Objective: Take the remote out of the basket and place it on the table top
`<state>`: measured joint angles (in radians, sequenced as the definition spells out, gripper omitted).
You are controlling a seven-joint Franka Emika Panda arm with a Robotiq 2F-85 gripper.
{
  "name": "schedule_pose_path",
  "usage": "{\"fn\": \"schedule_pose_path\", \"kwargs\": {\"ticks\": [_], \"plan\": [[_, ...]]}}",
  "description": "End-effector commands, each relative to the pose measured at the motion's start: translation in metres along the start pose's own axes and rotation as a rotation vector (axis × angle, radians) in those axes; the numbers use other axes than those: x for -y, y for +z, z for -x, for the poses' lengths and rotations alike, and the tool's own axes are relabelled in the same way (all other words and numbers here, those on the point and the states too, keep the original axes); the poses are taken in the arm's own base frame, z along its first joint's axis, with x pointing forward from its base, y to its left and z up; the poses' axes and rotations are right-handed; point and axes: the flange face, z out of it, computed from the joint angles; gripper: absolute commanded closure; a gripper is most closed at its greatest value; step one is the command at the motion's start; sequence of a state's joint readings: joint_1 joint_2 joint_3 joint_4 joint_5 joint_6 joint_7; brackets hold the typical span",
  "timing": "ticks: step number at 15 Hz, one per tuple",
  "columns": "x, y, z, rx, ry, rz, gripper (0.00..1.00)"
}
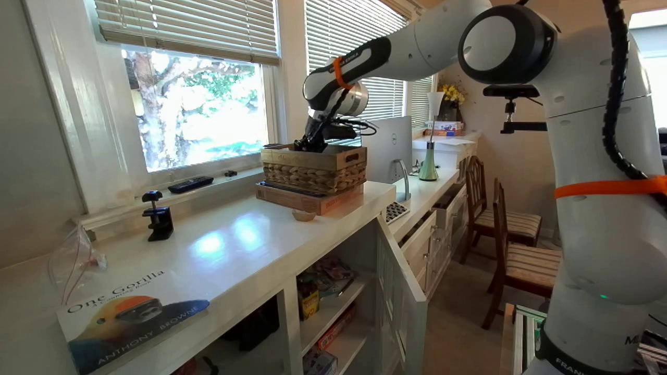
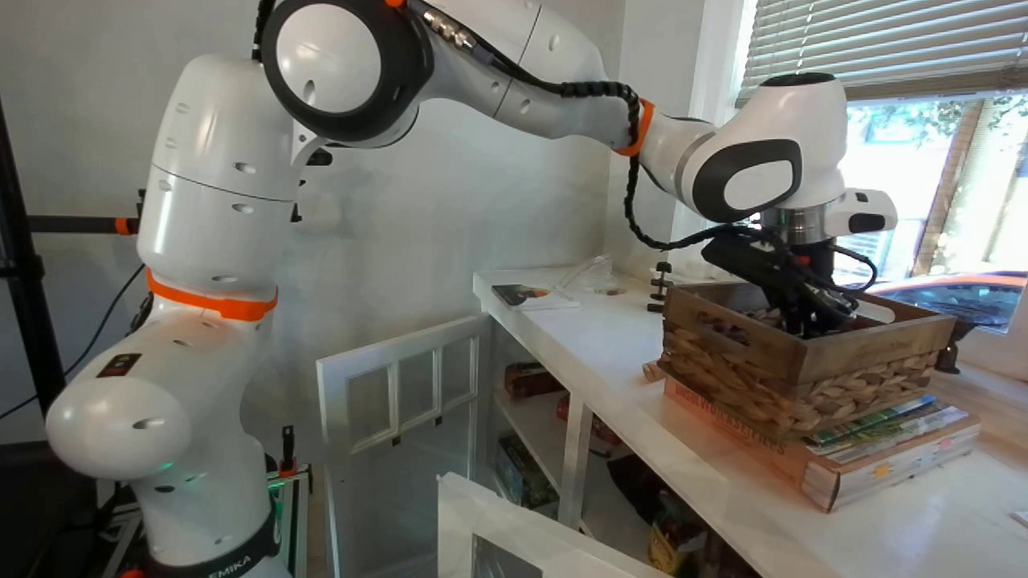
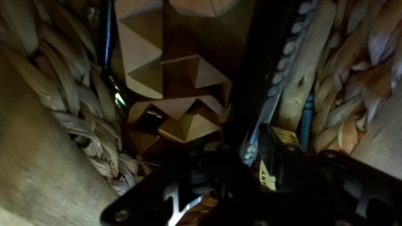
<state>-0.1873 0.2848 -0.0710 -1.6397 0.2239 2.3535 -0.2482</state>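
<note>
The brown wicker basket [image 1: 312, 176] stands on a flat box on the white table top [image 1: 219, 234]. The basket [image 2: 791, 381] and table top [image 2: 602, 341] also show in an exterior view. My gripper [image 2: 807, 321] points down inside the basket; in an exterior view its fingers [image 1: 308, 144] dip behind the rim. In the wrist view the dark remote [image 3: 278, 59] stands tilted on edge, its pale buttons facing right. My fingers [image 3: 247, 138] are close together around its near end, one on each side. The left pad blends into the dark, so contact there is hard to see.
Wooden blocks [image 3: 188, 125], a pale stick [image 3: 306, 66] and a teal crayon [image 3: 307, 122] lie in the basket. A flat box [image 1: 312, 202] supports it. A black clamp [image 1: 159, 219], a dark bar [image 1: 191, 184] on the sill and a book [image 1: 130, 323] are nearby.
</note>
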Motion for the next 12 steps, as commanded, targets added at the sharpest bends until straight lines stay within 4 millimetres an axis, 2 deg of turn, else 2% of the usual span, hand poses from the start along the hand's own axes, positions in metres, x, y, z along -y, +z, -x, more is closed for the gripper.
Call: {"fn": "schedule_pose_path", "kwargs": {"ticks": [1, 6, 12], "plan": [[-0.005, -0.002, -0.002, -0.01, 0.031, -0.017, 0.94], [-0.006, -0.019, -0.003, -0.037, 0.04, -0.021, 0.94], [0.0, -0.06, -0.009, -0.086, 0.009, 0.015, 0.94]]}}
